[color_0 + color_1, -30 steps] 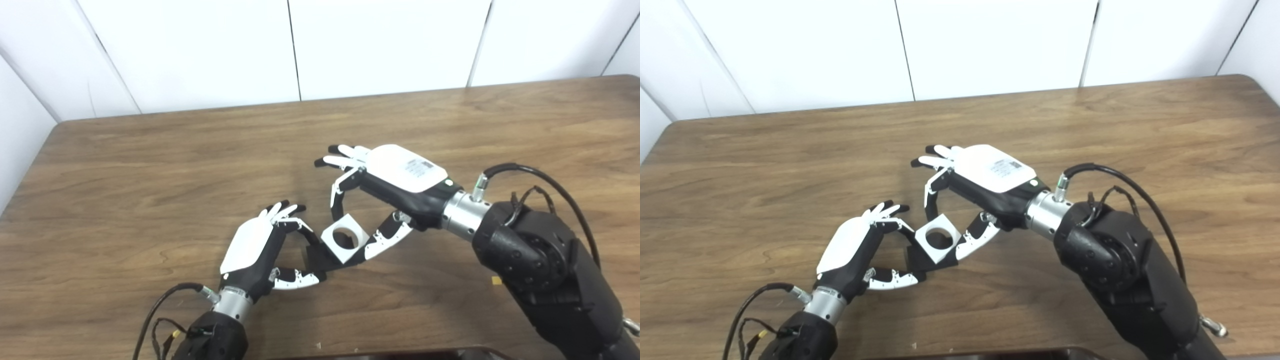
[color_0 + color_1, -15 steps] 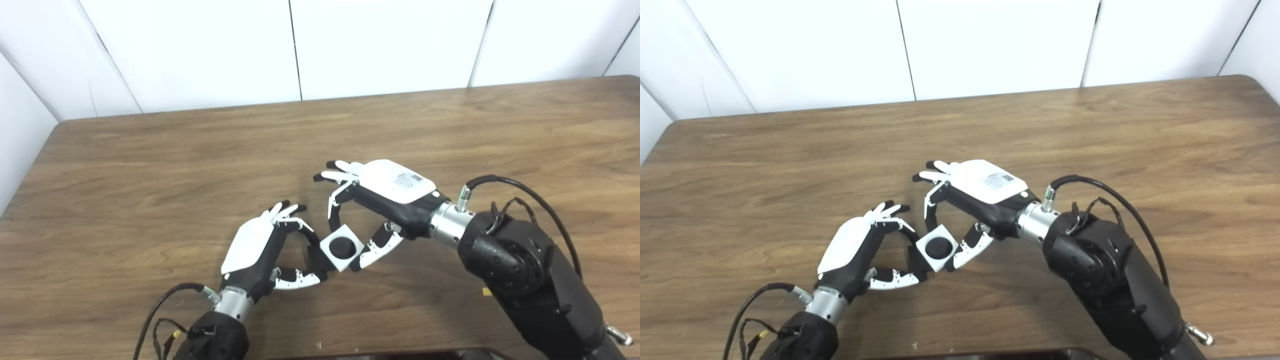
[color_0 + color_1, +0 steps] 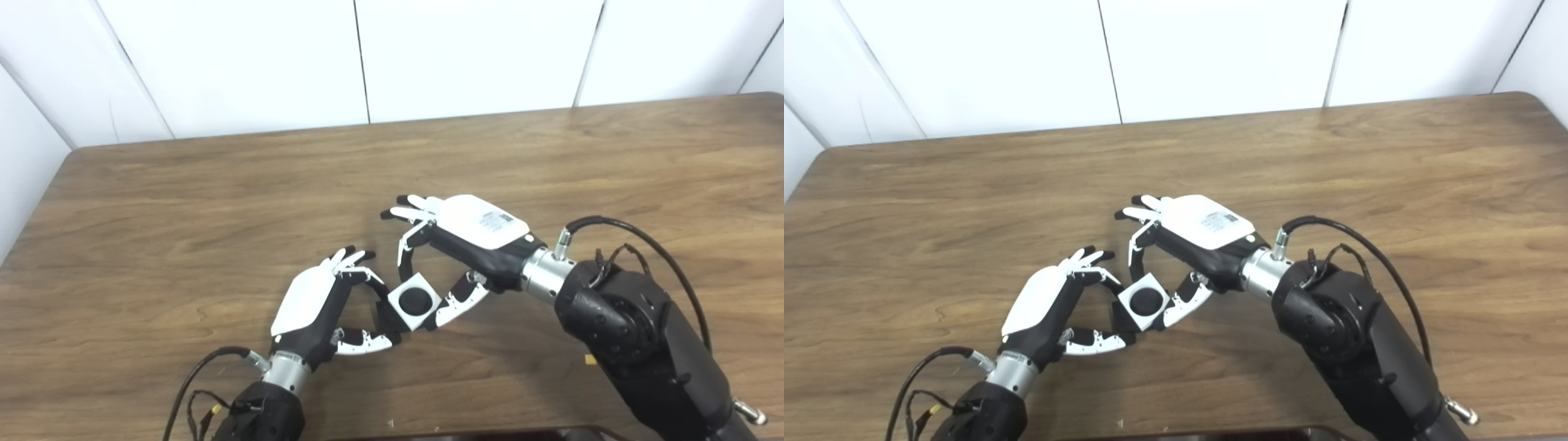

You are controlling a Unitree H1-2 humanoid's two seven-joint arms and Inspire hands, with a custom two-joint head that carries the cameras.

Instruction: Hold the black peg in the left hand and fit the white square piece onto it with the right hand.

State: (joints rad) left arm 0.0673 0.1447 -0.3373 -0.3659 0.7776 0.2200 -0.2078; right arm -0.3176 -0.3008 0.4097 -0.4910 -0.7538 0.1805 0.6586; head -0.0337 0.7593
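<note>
My left hand (image 3: pixel 318 303) is shut on the black peg (image 3: pixel 386 317), pinching its black base between thumb and fingers low over the table. The peg's round black end (image 3: pixel 1145 300) shows through the hole of the white square piece (image 3: pixel 405 290). That white square piece sits tilted on the peg. My right hand (image 3: pixel 471 236) holds the white piece, one finger on its upper corner and the thumb against its right side. Most of the peg's base is hidden behind the white piece and the fingers.
The brown wooden table (image 3: pixel 184 202) stretches to the white wall panels (image 3: pixel 465 55) at the back. A small yellow scrap (image 3: pixel 588 359) lies on the table by my right forearm. A dark edge (image 3: pixel 490 433) runs along the bottom of the picture.
My right hand has moved left and down with the white piece. Its hole, showing wood a second ago, now shows the black peg end inside it. The left hand has stayed still.
</note>
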